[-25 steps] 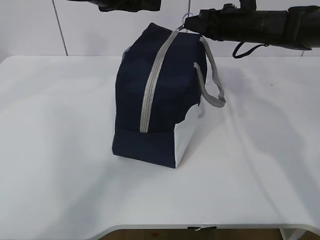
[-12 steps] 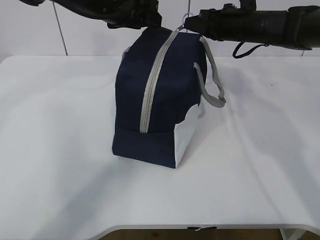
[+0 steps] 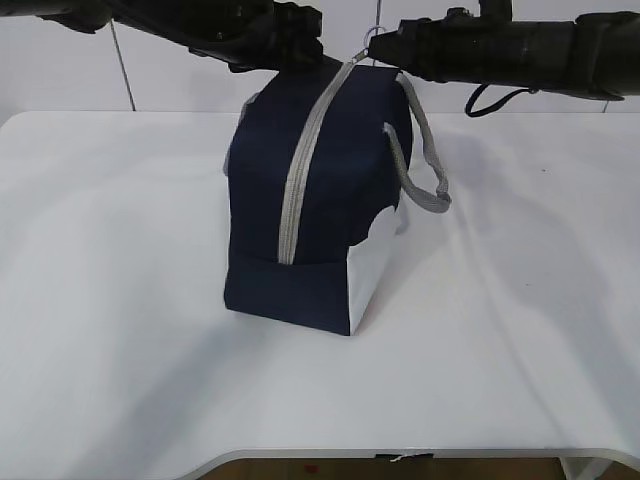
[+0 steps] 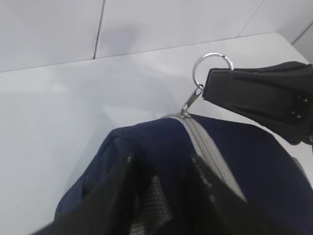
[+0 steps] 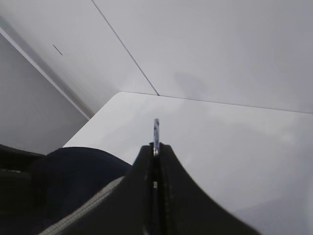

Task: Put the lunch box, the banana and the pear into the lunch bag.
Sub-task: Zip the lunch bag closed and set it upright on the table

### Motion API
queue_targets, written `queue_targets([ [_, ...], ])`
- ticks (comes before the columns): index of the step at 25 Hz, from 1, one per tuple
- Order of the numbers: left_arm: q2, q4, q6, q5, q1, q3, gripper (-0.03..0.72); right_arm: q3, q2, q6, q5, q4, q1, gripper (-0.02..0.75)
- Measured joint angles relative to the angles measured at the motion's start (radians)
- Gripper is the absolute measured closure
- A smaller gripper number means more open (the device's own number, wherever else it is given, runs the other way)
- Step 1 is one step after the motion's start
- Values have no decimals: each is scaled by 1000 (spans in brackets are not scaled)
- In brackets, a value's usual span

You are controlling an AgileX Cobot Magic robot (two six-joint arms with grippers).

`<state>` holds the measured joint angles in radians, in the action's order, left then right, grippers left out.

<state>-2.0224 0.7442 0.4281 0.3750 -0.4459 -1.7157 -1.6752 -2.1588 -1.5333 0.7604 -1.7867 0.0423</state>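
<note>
Your lunch bag (image 3: 320, 200) stands zipped shut on the table (image 3: 120, 300), under both grippers. Your left gripper (image 3: 285, 45) straddles the bag's top edge; it is about half open, and whether it is closing is unclear. Beyond it, your right gripper (image 5: 155, 155) pinches the ring pull (image 4: 212, 68).

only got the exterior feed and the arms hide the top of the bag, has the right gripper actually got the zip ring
Observer: Yes. In the right wrist view the right gripper has its jaws shut on the ring pull, seen edge-on.
Operator: and the left one
Observer: The left gripper straddles the top end of the lunch bag, with the grey webbing handle between its fingers. It isn't clamped; I can't tell whether it is closing.
</note>
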Motion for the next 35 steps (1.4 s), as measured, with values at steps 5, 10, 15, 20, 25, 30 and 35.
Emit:
queue_targets([
  [5, -11, 8, 0, -1, -2, -2, 608, 0, 0, 0, 0, 0, 0, 731],
  [10, -11, 11, 0, -1, -2, -5, 667, 0, 0, 0, 0, 0, 0, 731],
  [15, -2, 20, 25, 30, -2, -5, 669, 0, 0, 0, -6, 0, 0, 731],
  [20, 23, 50, 106, 93, -2, -5, 670, 0, 0, 4, -6, 0, 0, 731],
  [25, 45, 116, 228, 134, -2, -5, 670, 0, 0, 13, -12, 0, 0, 731],
  [30, 66, 180, 323, 153, -2, -5, 670, 0, 0, 15, -19, -2, 0, 731],
  [35, 87, 217, 399, 190, -2, -5, 670, 0, 0, 26, -19, -4, 0, 731],
])
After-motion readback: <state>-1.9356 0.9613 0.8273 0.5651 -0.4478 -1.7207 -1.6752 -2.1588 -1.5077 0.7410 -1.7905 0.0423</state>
